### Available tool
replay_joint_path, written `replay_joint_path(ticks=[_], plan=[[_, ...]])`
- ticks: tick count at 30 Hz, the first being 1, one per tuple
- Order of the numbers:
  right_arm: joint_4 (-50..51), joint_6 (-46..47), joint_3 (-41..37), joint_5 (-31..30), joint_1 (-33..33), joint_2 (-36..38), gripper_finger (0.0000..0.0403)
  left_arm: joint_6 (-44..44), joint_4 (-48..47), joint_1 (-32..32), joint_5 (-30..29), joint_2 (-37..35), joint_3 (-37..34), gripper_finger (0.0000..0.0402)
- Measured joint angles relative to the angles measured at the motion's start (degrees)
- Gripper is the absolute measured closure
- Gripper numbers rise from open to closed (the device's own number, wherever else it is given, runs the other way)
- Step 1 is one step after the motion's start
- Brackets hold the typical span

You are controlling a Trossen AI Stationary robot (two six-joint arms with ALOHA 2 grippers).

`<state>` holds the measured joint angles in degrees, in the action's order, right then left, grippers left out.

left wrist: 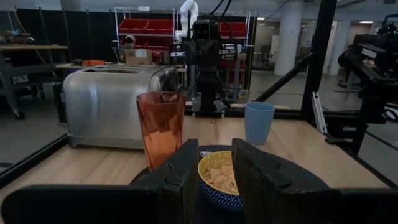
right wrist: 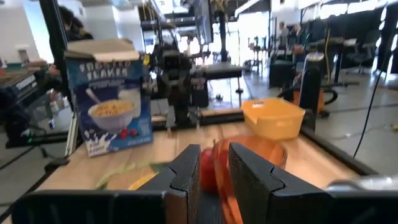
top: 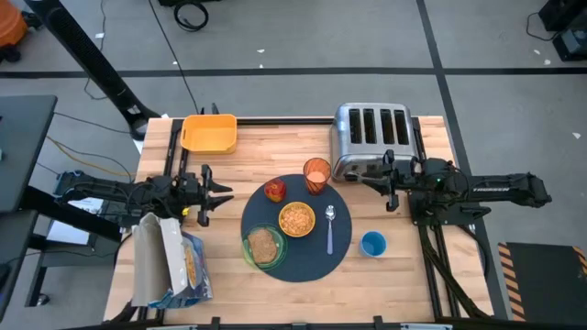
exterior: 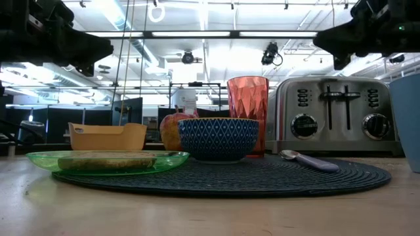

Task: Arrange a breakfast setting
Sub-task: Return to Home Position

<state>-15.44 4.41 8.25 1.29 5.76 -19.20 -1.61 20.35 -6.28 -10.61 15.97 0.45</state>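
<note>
A round dark mat point(top: 307, 258) lies mid-table. On it rest a cereal bowl point(top: 296, 219) with a blue-patterned outside point(exterior: 218, 137), a green plate with toast point(top: 264, 246), a spoon point(top: 330, 227), a red apple point(top: 275, 190) and, at its far edge, an orange tumbler point(top: 316, 174). A blue cup point(top: 372, 243) stands on the wood just right of the mat. My left gripper point(top: 220, 194) hovers level left of the mat. My right gripper point(top: 376, 179) hovers level to its right, by the toaster. Each shows a narrow gap with nothing between its fingers.
A silver toaster point(top: 371, 133) stands at the far right, close beside my right gripper. An orange-yellow tray point(top: 209, 133) sits at the far left. A cereal box point(top: 170, 261) stands at the near left, just in front of my left arm.
</note>
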Motion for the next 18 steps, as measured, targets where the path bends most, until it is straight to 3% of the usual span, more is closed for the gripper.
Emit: replay_joint_path(ticks=[8, 18], plan=[[5.4, -2.2, 0.0, -7.4, -4.8, 4.2, 0.0309, 0.0, -0.8, 0.0, 0.0, 0.0, 0.0, 0.0296], [16.0, -2.6, 0.1, -7.4, -6.2, 19.0, 0.0309, 1.8, -1.0, 0.0, 0.2, 0.0, 0.0, 0.0296]])
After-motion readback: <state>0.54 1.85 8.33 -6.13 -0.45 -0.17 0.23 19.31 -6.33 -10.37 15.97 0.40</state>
